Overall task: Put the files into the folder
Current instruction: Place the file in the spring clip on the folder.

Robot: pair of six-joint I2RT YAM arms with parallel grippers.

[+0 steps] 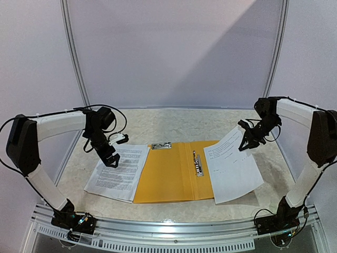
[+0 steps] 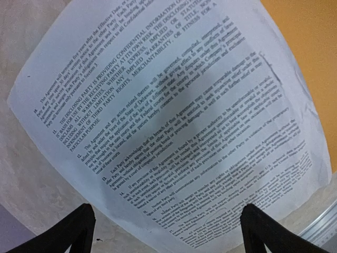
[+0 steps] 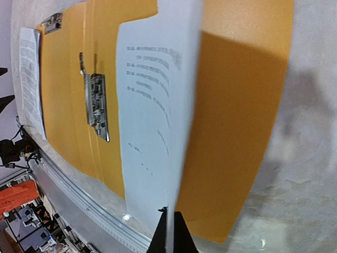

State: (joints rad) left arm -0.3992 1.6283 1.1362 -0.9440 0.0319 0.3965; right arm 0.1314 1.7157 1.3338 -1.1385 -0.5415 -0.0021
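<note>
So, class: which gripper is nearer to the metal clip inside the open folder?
Right. The right gripper, shut on a sheet, sits just right of the metal clip. The left gripper hangs open beyond the folder, above the other sheets.

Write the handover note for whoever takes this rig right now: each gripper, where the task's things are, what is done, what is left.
Left gripper: open, over the left sheets, holding nothing.
Right gripper: shut on the right edge of the right sheet, lifting that edge.
Folder: open flat on the table, metal clip inside.
Done: right sheet gripped.
Left: move both lots of sheets into the folder.
</note>
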